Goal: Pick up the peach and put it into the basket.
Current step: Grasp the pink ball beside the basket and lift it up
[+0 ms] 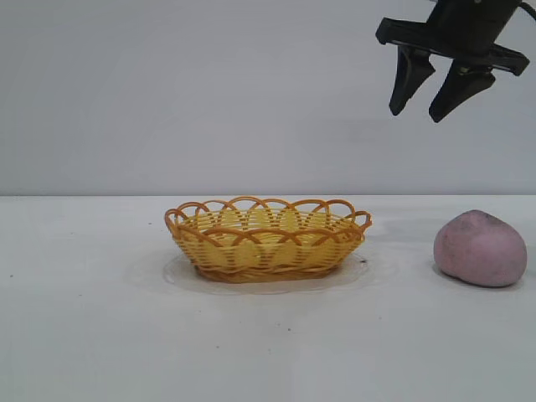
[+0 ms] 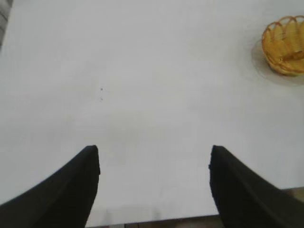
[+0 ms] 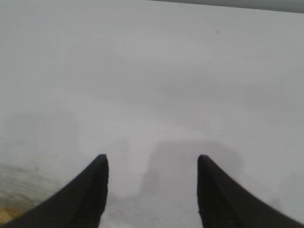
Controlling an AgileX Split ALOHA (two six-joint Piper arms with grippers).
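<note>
Rounded, matte dusty-pink peach (image 1: 480, 248): on white tabletop (image 1: 84, 335), well right of the basket. Shallow oval yellow-orange wicker basket (image 1: 266, 239) (scalloped darker rim): centre, nothing inside. Right end effector (image 1: 425, 109): raised above the peach, open, empty. Left end effector (image 2: 154, 156): open, empty.

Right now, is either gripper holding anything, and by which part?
Nothing is held. The right gripper hangs open and empty above the table, and the left gripper is open over bare table. The peach sits on the table beside the basket.
</note>
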